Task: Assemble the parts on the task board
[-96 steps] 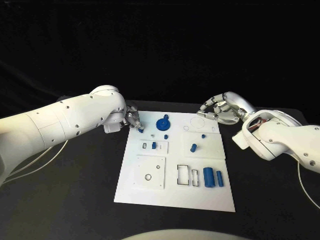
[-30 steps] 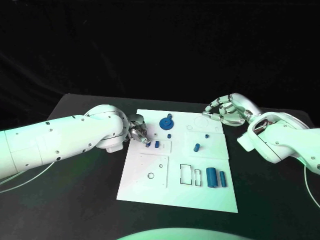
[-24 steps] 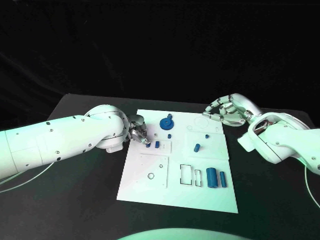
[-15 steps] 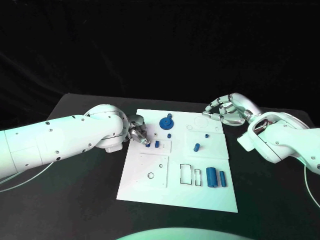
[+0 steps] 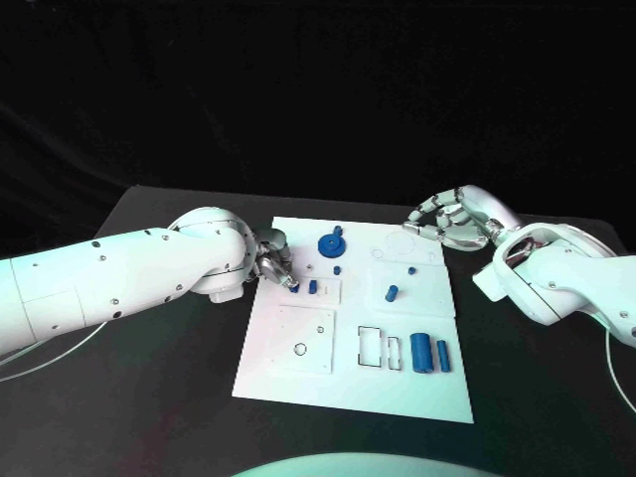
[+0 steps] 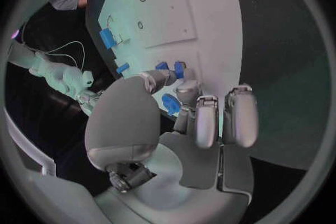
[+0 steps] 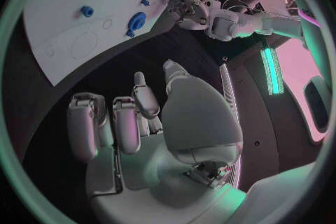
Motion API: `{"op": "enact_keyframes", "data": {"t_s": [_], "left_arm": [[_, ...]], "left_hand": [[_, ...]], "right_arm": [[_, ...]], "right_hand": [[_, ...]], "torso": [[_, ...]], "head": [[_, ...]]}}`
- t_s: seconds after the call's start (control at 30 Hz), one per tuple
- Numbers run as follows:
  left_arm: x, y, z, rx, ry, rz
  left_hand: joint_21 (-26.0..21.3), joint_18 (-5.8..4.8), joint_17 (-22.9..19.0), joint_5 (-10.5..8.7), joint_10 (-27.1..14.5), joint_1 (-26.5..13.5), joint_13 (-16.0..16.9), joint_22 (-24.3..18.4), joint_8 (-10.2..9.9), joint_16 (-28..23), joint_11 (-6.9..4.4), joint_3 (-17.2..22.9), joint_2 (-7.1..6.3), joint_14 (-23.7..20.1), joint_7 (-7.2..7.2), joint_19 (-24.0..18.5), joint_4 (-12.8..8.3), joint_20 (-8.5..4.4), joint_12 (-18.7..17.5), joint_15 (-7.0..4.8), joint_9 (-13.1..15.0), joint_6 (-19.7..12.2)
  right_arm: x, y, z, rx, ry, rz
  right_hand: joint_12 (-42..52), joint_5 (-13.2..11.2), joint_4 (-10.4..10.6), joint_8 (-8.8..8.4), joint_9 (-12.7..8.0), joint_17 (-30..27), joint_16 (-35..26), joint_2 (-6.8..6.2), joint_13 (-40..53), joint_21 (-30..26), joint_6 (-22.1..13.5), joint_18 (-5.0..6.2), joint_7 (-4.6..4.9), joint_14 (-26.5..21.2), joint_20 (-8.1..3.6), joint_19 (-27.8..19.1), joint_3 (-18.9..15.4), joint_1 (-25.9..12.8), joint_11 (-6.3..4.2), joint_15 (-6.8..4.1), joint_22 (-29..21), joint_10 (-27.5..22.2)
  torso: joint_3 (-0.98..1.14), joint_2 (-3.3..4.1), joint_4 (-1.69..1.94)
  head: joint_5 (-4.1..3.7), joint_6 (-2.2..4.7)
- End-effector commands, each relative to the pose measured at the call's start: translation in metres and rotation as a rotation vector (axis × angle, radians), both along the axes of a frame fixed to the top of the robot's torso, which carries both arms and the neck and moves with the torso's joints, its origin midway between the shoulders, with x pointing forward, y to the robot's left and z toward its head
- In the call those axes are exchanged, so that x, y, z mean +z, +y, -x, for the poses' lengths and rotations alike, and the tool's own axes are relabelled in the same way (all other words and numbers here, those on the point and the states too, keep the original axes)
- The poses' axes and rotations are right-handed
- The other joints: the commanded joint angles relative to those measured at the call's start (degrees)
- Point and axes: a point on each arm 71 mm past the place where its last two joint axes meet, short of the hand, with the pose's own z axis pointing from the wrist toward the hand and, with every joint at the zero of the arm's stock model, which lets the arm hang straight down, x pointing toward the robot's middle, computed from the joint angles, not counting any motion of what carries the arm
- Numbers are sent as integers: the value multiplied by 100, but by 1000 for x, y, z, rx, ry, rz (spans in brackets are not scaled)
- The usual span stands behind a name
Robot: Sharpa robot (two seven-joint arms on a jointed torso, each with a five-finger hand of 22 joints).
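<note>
The board [image 5: 350, 390] lies flat in the middle of the black counter [image 5: 146, 397], its long sides running away from the robot.

Left robot hand [image 5: 274, 264]: positioned at the board's left edge, near the far end. In the left wrist view the thumb and a finger [image 6: 187, 94] meet over the board edge, with a small blue part [image 6: 179, 69] at their tips. The remaining fingers are curled in beside them. Whether the part is pinched or merely touched cannot be determined. A blue peg [image 5: 312, 287] stands in a small framed recess just beside this hand.

Right robot hand [image 5: 448, 221]: positioned off the board's far right corner, above the counter. Its fingers are loosely curled and apart, and it holds nothing. It touches neither the board nor any part.

Parts on the board:
- A gear [image 5: 330, 241] sits near the far edge, left of centre.
- A small stud [image 5: 337, 269] lies just nearer than the gear.
- A short cylinder [image 5: 390, 293] lies right of centre, tilted.
- Two bars [image 5: 421, 351] lie side by side, upright along the board's length, near the right edge at the near end; the second bar [image 5: 441, 357] is the narrower one.
- Two empty rectangular outlines lie just left of the bars.
- A square plate outline with a small ring mark occupies the near left area.
</note>
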Motion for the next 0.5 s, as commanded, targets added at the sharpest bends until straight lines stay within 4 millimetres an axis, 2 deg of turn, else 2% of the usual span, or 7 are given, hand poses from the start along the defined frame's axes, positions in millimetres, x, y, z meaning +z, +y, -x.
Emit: {"op": "enact_keyframes", "data": {"t_s": [0.03,0.5], "left_arm": [[-3,2,0,2,8,-19],[-1,0,0,16,-24,-1]], "left_hand": [[27,-67,1360,40,32,35,8,17,41,31,-5,994,26,554,0,34,-1019,-10,31,-37,213,46],[19,-63,1367,86,57,34,41,-1,41,35,-10,1003,17,556,-4,26,-1031,-14,55,-42,212,68]], "right_arm": [[0,1,0,7,-5,0],[0,1,0,8,-7,0]], "right_hand": [[-28,27,-2,32,-10,459,-20,21,-5,-39,-10,72,-29,378,-42,144,-39,-29,-30,-39,1022,-17],[-32,28,-2,33,-10,454,-22,24,-10,-46,-11,74,-29,377,-42,140,-38,-29,-30,-39,1018,-20]], "torso": [[-3,1,-1],[-2,2,2]], "head": [[3,8],[7,-2]]}}
